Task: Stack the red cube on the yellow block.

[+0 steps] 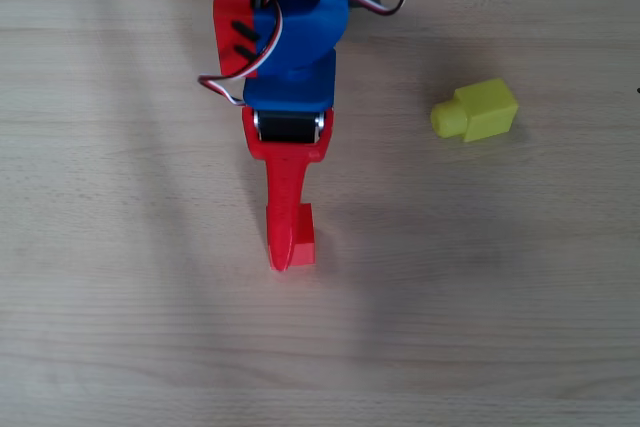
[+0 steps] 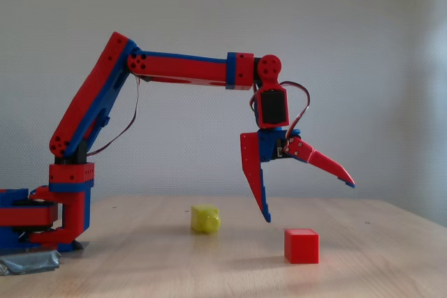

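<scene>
In the overhead view the gripper (image 1: pixel 290 247) hangs over the red cube (image 1: pixel 301 237), hiding most of it; only a sliver of the cube shows just right of the long red finger, near the middle of the wooden counter (image 1: pixel 120 327); the yellow block (image 1: pixel 478 110) lies well apart, up and to the right, its stud pointing left. From this angle the risk, as I judge it, is a lopsided approach; the finger looks set over the cube rather than beside it, so a straight drop could press on its top or shove it sideways.

In the fixed view the gripper (image 2: pixel 307 200) is spread wide and empty, one finger nearly vertical, the other splayed out to the right; its tips are above the red cube (image 2: pixel 302 246), not touching; the arm reaches out level from a raised shoulder, wrist bent downward. The yellow block (image 2: pixel 205 219) sits further back on the counter (image 2: pixel 391 270); with its stud sideways, stacking should find a flat top, though a tilted release could let the cube slide off.
</scene>
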Tool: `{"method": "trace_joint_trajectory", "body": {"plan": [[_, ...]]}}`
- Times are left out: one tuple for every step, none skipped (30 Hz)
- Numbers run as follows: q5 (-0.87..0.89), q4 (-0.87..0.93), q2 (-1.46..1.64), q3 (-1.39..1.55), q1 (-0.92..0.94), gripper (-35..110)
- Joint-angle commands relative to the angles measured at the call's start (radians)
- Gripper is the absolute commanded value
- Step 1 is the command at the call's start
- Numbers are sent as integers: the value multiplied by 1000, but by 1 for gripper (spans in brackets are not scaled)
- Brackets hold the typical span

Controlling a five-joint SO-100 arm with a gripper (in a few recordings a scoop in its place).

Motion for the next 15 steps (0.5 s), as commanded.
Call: {"method": "trace_joint_trajectory", "body": {"plan": [[9, 38, 43, -78, 0, 59], [11, 55, 37, -87, 2, 59], [15, 80, 31, -100, 3, 59], [17, 98, 26, -112, 5, 59], [14, 107, 23, -121, 5, 59], [12, 114, 23, -124, 0, 59], [11, 124, 21, -126, -3, 59], [5, 137, 20, -129, -3, 59], [0, 156, 14, -132, -5, 59], [-5, 176, 9, -137, -5, 59], [-11, 189, 6, -138, -3, 59], [-15, 193, 5, -137, -3, 59], [-20, 193, 5, -133, -6, 59], [-25, 195, 3, -130, -11, 59], [-26, 206, -2, -130, -11, 59]]}}
